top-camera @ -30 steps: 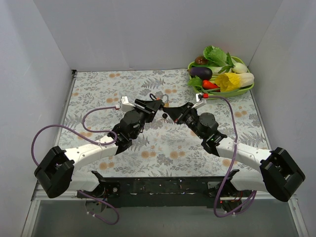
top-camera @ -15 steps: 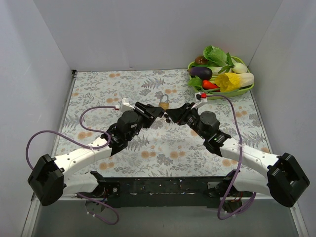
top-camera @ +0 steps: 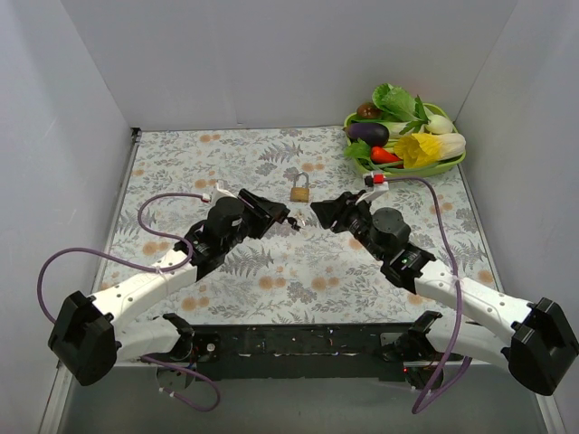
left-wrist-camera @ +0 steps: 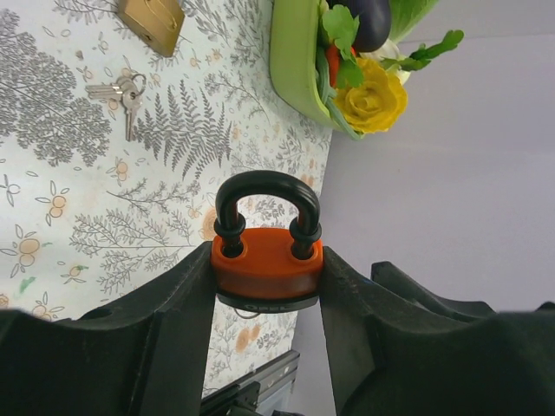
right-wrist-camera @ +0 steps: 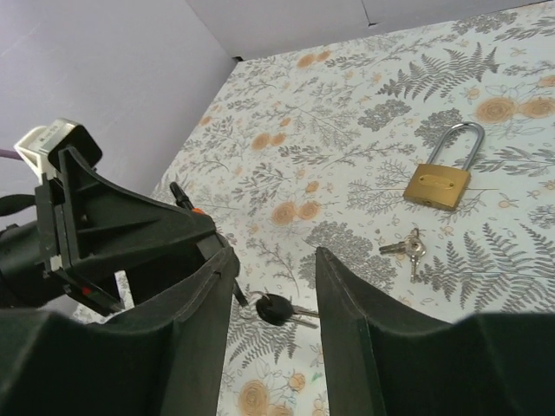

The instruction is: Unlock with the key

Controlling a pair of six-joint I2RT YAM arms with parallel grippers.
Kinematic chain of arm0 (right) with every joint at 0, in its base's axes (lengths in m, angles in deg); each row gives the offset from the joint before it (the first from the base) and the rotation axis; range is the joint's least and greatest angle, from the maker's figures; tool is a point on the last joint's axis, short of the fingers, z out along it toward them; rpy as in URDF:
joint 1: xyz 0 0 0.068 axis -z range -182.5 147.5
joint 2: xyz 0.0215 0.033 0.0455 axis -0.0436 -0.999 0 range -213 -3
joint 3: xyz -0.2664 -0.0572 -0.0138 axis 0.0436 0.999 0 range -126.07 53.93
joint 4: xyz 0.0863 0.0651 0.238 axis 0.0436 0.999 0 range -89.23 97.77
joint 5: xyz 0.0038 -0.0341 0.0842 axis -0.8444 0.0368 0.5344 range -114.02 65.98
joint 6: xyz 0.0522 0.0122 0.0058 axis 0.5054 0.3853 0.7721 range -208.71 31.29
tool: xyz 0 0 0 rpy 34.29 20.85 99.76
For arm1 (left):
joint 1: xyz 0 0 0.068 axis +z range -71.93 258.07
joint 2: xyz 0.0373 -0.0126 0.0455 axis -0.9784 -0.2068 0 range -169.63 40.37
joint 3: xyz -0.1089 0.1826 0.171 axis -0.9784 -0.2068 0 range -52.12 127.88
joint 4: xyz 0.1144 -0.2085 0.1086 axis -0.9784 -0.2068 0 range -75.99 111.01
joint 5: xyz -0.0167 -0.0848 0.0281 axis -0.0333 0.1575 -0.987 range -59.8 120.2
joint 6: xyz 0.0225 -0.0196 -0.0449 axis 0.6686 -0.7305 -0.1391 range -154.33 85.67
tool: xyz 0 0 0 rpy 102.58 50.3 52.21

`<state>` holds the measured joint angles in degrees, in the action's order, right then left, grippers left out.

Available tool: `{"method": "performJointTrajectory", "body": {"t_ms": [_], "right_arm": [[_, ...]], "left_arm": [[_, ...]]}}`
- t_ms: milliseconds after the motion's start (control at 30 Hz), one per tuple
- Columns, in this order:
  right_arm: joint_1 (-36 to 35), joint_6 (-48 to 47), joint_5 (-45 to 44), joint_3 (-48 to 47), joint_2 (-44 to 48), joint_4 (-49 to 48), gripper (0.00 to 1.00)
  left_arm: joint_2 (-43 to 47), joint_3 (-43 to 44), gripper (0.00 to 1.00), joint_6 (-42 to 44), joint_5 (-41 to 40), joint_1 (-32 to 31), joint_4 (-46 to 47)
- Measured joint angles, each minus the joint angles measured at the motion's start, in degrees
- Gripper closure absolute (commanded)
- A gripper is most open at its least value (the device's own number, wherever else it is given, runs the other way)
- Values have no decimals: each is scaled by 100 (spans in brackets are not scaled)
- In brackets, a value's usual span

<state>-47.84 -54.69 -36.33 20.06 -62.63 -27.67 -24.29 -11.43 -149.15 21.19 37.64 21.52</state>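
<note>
Your left fingers (left-wrist-camera: 165,329) are clenched on the orange padlock (left-wrist-camera: 266,263), one finger pressed to each side of its body. Its black shackle stands above them with both legs seated in the body. Your right fingers (right-wrist-camera: 195,303) are spread apart and hold nothing. They point at the left ones, close but apart, over the middle of the desk (top-camera: 181,163).

In the right wrist view a black-headed key (right-wrist-camera: 274,308) shows in the gap between your right fingers, just beside the left arm's tips. You cannot tell whether it hangs from the lock or lies on the desk.

Farther back a brass padlock (top-camera: 300,192) lies flat, with a small bunch of silver keys (right-wrist-camera: 408,249) near it. A green tray (left-wrist-camera: 290,61) of vegetables sits in the far right corner.
</note>
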Motion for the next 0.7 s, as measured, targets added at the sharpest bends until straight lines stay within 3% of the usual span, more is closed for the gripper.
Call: {"method": "performJointTrajectory", "body": {"t_ms": [200, 333, 533, 700], "right_arm": [[-2, -564, 162, -455, 98, 1032, 46], [-2, -933, 511, -894, -15, 1521, 43], [20, -1335, 1196, -997, -70, 1738, 37], [-155, -1685, 1888, -951, -428, 1475, 36]], "left_arm": [[181, 175, 100, 120, 142, 153, -450], [354, 232, 100, 728, 310, 160, -682], [699, 234, 100, 1357, 328, 160, -1231], [809, 234, 100, 981, 308, 164, -1644]]}}
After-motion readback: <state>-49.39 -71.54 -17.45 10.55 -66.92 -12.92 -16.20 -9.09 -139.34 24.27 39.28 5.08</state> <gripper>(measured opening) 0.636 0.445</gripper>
